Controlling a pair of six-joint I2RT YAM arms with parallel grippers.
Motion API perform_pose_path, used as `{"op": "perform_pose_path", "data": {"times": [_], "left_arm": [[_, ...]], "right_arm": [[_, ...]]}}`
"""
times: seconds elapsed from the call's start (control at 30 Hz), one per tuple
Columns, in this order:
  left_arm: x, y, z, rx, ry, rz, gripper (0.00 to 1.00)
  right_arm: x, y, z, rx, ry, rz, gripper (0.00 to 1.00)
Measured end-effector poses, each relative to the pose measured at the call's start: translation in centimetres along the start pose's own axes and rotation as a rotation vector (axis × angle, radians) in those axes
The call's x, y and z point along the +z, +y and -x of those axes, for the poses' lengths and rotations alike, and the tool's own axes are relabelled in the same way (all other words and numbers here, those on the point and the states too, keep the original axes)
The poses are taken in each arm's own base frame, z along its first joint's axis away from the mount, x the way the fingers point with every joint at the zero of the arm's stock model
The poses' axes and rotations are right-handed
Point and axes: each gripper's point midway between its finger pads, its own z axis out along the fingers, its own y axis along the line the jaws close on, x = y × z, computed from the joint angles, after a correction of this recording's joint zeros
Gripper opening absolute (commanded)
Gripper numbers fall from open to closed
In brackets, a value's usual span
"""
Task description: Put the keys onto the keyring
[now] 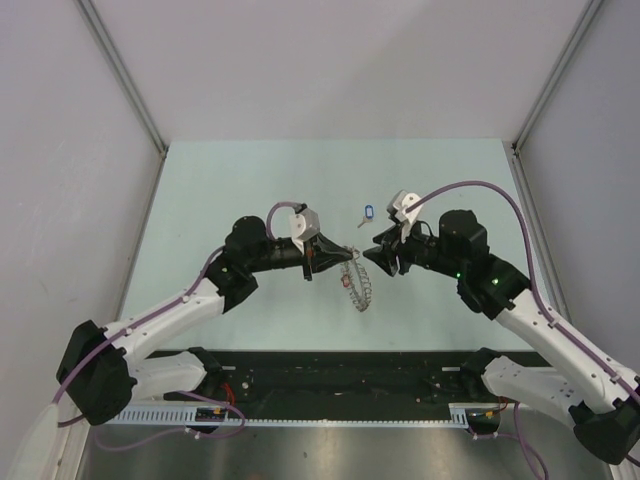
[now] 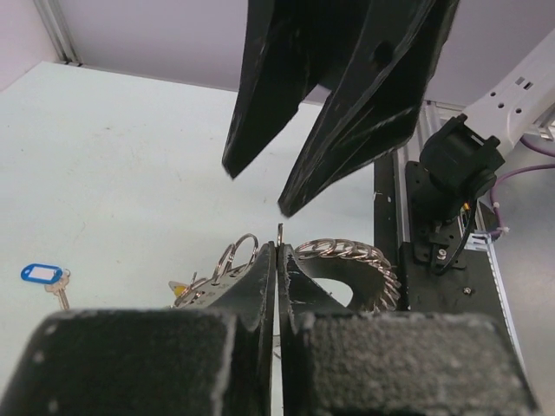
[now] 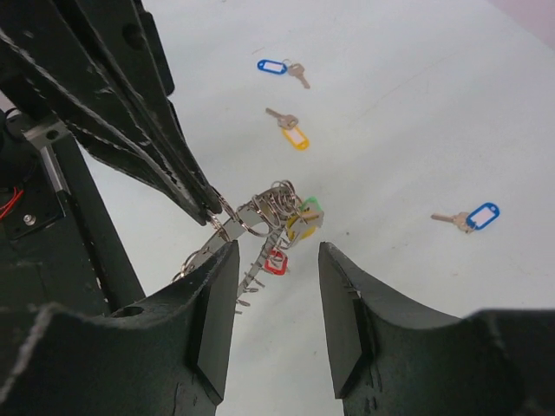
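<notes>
The keyring, a band of coiled metal loops, hangs above the table between the two arms. My left gripper is shut on its edge, and in the left wrist view the ring's rim pokes up between the closed fingertips. Keys with green, yellow and red tags hang on the ring. My right gripper is open right next to the ring, holding nothing. Loose keys lie on the table: a blue-tagged one, a yellow-tagged one and another blue-tagged one.
The pale green table is walled by grey panels at the back and on both sides. A black rail with the arm bases runs along the near edge. One blue-tagged key lies just behind the grippers.
</notes>
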Motion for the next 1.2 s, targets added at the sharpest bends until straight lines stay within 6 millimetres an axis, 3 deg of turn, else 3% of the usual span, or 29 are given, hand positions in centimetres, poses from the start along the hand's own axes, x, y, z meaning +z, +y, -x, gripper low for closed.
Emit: {"op": "perform_pose_path", "data": {"times": [0.3,0.57,0.73,0.9,1.0,1.2], "left_arm": [[-0.1,-0.2,0.8,0.019,-0.024,-0.007,0.00],[-0.1,-1.1,0.7,0.020,-0.020,-0.055,0.00],[-0.1,-1.4,0.7,0.020,-0.018,-0.073,0.00],[-0.1,-1.3,0.7,0.020,-0.018,-0.071,0.00],[-0.1,-1.2,0.6,0.017,-0.015,-0.061,0.00],[-0.2,-1.0,-0.2,-0.003,0.019,-0.050,0.00]], "right_arm": [[1.6,-0.2,-2.9,0.043,0.068,0.020,0.49],[2.8,-0.6,-1.3,0.058,0.000,0.037,0.49],[3.2,-3.5,-0.9,0.122,-0.026,-0.084,0.49],[1.8,-6.5,-0.5,0.171,-0.054,-0.206,0.49],[0.8,-5.7,0.4,0.154,-0.079,-0.177,0.48],[-0.8,-1.9,1.8,0.085,-0.119,-0.001,0.48]]}}
